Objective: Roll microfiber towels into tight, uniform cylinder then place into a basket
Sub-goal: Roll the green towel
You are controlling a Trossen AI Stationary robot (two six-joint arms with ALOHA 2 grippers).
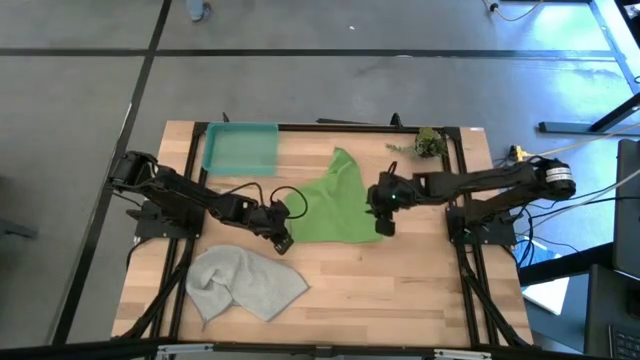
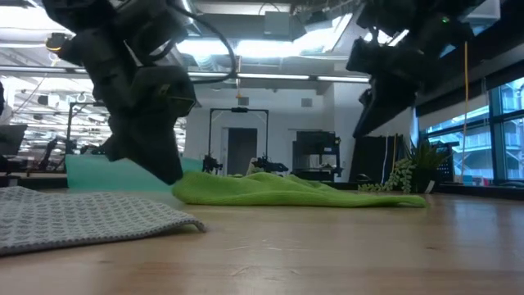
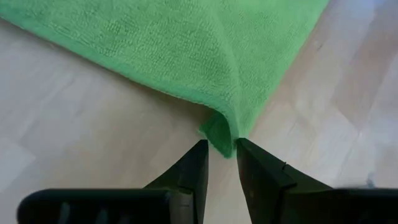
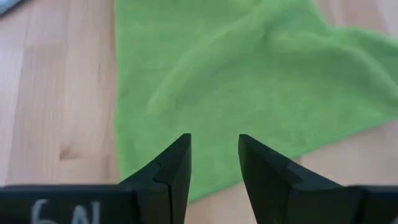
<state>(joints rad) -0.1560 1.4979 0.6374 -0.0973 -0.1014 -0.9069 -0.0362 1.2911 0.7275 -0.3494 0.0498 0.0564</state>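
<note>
The left gripper (image 3: 221,155) is poised to pinch the lime towel's (image 1: 335,200) corner thinly (right gripper (image 4: 214,152) hovering open), risking slippage.

Bright ceiling strip lights (image 2: 270,49) glare overhead; the near table (image 2: 344,254) is soft-focused, with faint, diffuse shadows.

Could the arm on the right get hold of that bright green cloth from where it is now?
Probably yes. The right gripper hangs with open jaws directly over the near edge of the bright lime green microfiber towel, with nothing in between. The left gripper is at the opposite corner, out of its way.
</note>
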